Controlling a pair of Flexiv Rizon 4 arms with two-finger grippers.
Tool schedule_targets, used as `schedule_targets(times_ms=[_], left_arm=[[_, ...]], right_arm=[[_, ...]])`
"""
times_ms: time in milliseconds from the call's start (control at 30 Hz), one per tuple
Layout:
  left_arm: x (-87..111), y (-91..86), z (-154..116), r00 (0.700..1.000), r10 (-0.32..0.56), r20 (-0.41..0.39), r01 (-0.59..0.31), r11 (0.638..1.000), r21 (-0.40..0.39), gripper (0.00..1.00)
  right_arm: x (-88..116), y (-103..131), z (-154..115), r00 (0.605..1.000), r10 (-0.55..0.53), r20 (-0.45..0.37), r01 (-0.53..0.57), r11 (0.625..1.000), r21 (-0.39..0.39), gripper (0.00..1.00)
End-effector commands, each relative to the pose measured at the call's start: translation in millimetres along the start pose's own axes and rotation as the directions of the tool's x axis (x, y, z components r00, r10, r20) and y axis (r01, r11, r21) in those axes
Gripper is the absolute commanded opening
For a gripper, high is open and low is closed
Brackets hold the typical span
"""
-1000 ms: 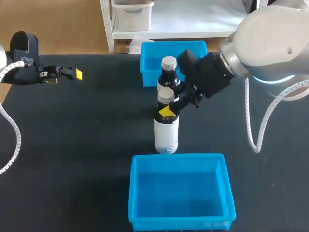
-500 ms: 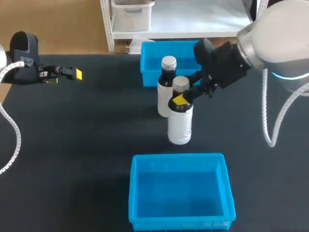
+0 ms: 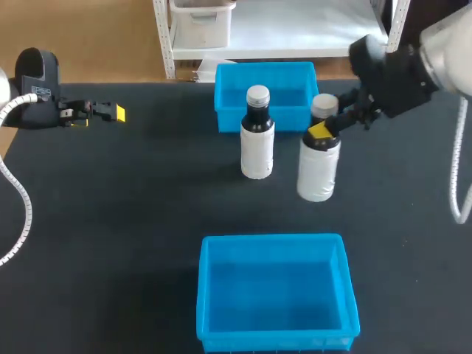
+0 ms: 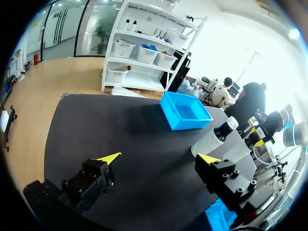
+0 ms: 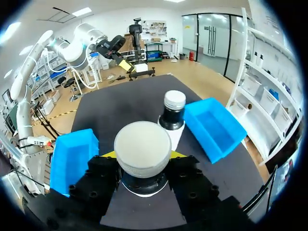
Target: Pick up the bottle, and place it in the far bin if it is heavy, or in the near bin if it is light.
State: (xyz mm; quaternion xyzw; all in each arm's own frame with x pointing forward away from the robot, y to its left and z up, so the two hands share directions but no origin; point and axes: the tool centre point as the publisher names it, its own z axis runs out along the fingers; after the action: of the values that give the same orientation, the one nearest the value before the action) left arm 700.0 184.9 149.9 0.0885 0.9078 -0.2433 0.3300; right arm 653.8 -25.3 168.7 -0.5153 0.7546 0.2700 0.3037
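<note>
A white-bodied bottle with a dark neck and silver cap (image 3: 318,164) hangs above the table, my right gripper (image 3: 323,130) shut on its neck. In the right wrist view its cap (image 5: 143,146) fills the space between the fingers of that gripper (image 5: 143,156). A second, matching bottle (image 3: 257,143) (image 5: 172,113) stands upright to the left of the held one. Just behind both sits the far blue bin (image 3: 265,76) (image 5: 214,126). The near blue bin (image 3: 276,298) (image 5: 72,157) lies at the table's front. My left gripper (image 3: 104,112) (image 4: 159,159) is open at the far left, holding nothing.
The two bottles (image 4: 214,139) and the far bin (image 4: 186,111) show ahead of the left gripper, across bare black tabletop (image 3: 133,221). My left arm's white cable (image 3: 18,199) hangs along the table's left edge.
My right gripper has carried the bottle up and to the right, from in front of the standing bottle to beside it. The left arm has not moved.
</note>
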Motion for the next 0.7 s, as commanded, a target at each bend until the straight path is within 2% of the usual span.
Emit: schedule_targets(times_ms=[33,133,267,500,700], left_arm=[[0.0,0.0,0.0,1.000,0.000,0.000,0.000,1.000,0.000,1.00],[0.0,0.0,0.0,1.000,0.000,0.000,0.000,1.000,0.000,1.00],[0.0,0.0,0.0,1.000,0.000,0.000,0.000,1.000,0.000,1.00],[0.0,0.0,0.0,1.000,0.000,0.000,0.000,1.000,0.000,1.00],[0.0,0.0,0.0,1.000,0.000,0.000,0.000,1.000,0.000,1.00]], right_arm=[[7.3,-1.4,-27.2,1.000,0.017,-0.008,-0.016,0.999,0.052,0.00],[9.4,-9.1,-45.3,1.000,0.026,-0.005,-0.026,0.995,0.097,0.00],[5.0,-7.3,-64.3,1.000,0.002,0.012,-0.004,0.995,0.098,0.00],[-9.2,16.6,-85.7,0.997,-0.068,0.044,0.067,0.998,0.021,0.00],[-23.5,47.7,-99.0,0.990,-0.105,0.092,0.112,0.990,-0.083,0.00]])
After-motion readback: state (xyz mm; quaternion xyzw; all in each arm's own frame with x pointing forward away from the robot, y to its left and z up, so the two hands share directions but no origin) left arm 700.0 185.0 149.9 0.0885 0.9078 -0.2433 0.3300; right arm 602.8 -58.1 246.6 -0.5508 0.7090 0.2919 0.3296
